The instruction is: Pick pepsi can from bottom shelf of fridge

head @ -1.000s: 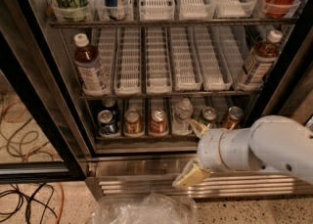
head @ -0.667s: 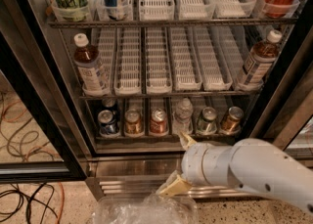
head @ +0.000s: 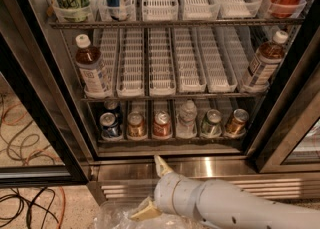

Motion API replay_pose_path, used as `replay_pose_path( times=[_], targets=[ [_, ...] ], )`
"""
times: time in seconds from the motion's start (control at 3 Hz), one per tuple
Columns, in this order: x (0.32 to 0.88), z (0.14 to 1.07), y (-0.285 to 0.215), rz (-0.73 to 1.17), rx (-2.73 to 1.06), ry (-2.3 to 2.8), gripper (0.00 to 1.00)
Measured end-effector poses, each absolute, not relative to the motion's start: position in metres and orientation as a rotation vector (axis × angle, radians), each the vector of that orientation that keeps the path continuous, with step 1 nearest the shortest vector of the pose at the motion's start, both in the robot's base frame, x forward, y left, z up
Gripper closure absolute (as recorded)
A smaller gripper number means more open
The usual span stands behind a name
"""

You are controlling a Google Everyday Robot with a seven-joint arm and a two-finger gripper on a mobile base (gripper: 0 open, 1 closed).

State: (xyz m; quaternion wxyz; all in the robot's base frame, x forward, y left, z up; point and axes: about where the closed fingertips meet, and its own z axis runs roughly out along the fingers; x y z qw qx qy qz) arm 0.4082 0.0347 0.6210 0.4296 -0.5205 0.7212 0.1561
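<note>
The pepsi can (head: 109,125), dark blue with a silver top, stands at the left end of the bottom shelf (head: 170,142) of the fridge (head: 45,98), with another dark can right behind it. Beside it stand a copper-brown can (head: 136,124) and a red can (head: 161,124). My gripper (head: 151,189) is below the shelf, in front of the steel base, lower and to the right of the pepsi can. Its two cream fingers are spread apart and hold nothing. One fingertip (head: 160,163) points up toward the shelf edge.
Further right on the bottom shelf are a clear bottle (head: 186,119), a green can (head: 212,123) and a gold can (head: 236,122). Brown bottles (head: 92,72) stand on the shelf above. Crumpled clear plastic (head: 115,215) and cables (head: 25,203) lie on the floor.
My arm has moved left and down across the fridge base, from under the right-hand cans to below the middle of the shelf. The cans have not moved.
</note>
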Motion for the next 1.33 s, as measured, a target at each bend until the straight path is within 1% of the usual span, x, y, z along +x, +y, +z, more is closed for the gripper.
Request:
replay_pose_path(
  times=[0.33,0.67,1.33],
  targets=[
    [0.403,0.585,0.06,0.43,-1.224,1.793,0.0],
    [0.419,0.581,0.052,0.379,-1.152,1.806,0.0],
    [0.422,0.58,0.055,0.378,-1.159,1.764,0.0]
  ],
)
